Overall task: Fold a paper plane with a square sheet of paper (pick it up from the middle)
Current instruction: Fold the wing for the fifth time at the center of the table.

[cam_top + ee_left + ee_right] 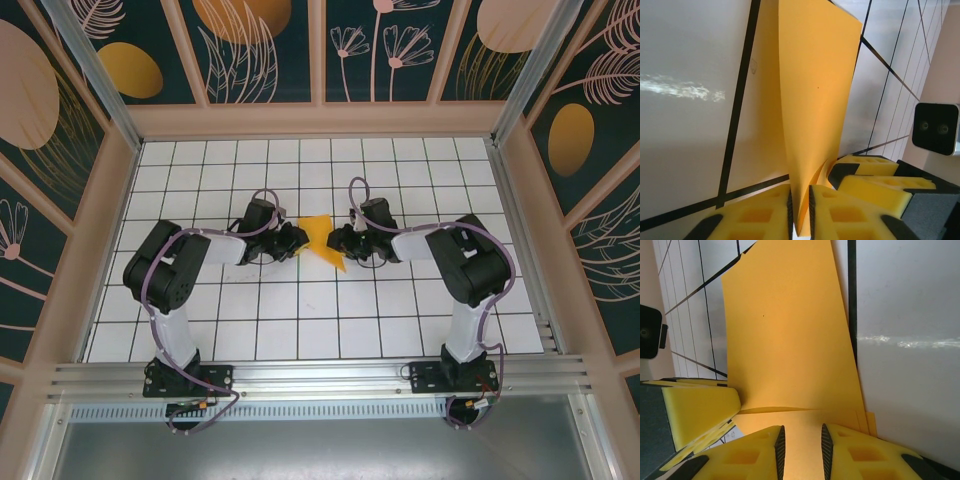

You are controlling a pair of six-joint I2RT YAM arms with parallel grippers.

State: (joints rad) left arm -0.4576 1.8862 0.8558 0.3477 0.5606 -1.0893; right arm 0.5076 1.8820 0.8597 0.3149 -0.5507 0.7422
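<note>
Step in hand: an early fold, by my reading. The square sheet of paper (320, 236) was up off the flat, with no plane shape to it yet.
Paper's place: mid-table on the gridded table (300, 312), right between the two tools, one part standing on edge and curving, another part lying low.
Left gripper (800, 202): pressed together on the sheet's near edge. In the left wrist view the orange paper ran straight down into the slit between the yellow pads (760, 215).
Right gripper (802, 442): jaws a little apart with paper across the gap. Whether it was truly pinching or just straddling the sheet, I could not tell.
Crease: a soft bend showed just ahead of the right fingers in the right wrist view. It was not pressed sharp.
Spacing: the two tools sat very near each other, almost nose to nose in the top view.
Next move calls for: the left holding firm while the raised flap is carried over and laid edge to edge, then pressed flat.
Watch for: the thin sheet slipping or buckling if the two pull against each other.
</note>
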